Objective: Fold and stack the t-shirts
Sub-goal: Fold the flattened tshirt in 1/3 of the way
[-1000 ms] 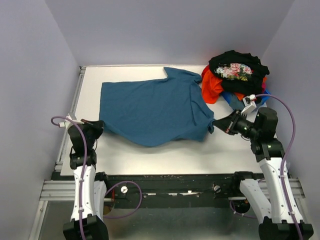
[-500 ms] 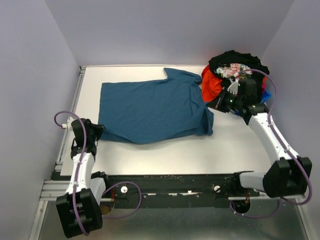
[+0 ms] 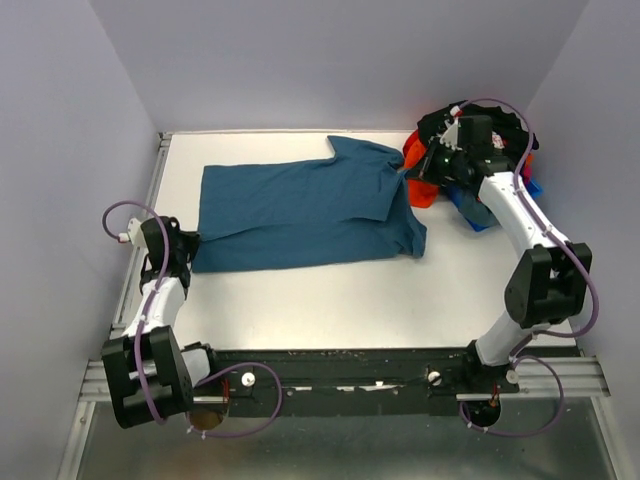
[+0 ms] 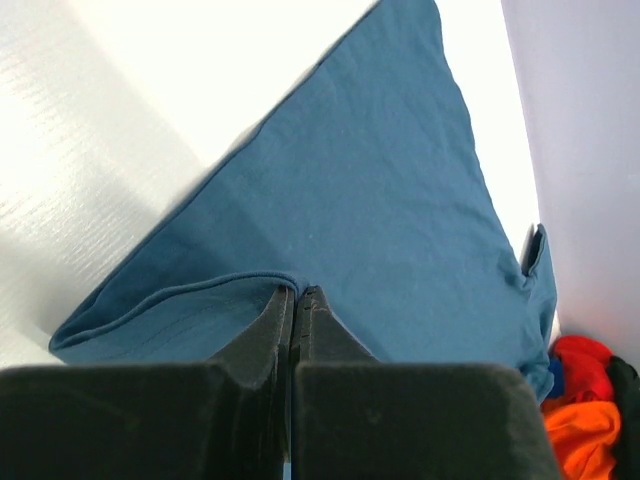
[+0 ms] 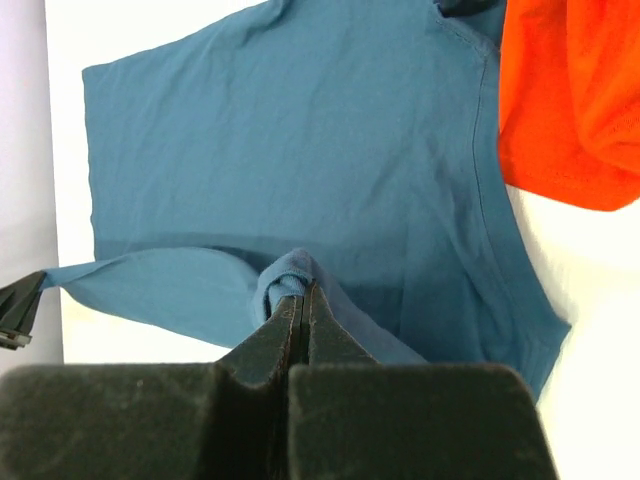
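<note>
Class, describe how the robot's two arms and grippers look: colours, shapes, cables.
The left arm and right arm both have white shells with black joints, each trailing a looping purple cable. The left gripper and right gripper have matte black fingers tapering to wedge tips.

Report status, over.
Left tool shut on teal shirt corner. Right tool shut on its other end. Orange shirt close beside it.
</note>
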{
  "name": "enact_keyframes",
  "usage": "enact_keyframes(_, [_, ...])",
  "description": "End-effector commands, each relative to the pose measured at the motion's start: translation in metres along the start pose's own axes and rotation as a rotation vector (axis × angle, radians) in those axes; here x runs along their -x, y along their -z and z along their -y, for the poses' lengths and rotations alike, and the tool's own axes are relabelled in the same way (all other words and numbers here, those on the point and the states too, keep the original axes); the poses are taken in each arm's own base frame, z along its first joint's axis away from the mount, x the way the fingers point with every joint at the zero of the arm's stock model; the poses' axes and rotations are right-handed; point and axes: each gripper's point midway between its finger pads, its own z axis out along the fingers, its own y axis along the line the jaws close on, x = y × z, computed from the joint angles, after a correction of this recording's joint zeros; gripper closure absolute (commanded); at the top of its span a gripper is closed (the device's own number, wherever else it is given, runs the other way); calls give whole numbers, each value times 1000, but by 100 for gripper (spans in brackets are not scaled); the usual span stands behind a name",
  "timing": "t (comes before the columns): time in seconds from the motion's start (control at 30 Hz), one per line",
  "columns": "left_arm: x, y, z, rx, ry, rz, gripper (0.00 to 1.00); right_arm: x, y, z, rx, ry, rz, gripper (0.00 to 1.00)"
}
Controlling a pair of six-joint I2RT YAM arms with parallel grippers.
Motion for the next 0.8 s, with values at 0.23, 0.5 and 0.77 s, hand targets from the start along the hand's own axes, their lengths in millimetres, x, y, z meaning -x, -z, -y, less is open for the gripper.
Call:
enact_keyframes(0.23, [18, -24, 16, -34, 37, 67, 100, 6, -39, 18, -68, 32, -57, 99])
enact_keyframes(0.5, [14, -39, 16, -37, 30, 48, 100, 11, -53, 24, -86, 29, -70, 99])
enact_keyframes(0.77, [3, -43, 3, -6, 36, 12, 100, 14, -60, 29, -104, 33, -70, 99])
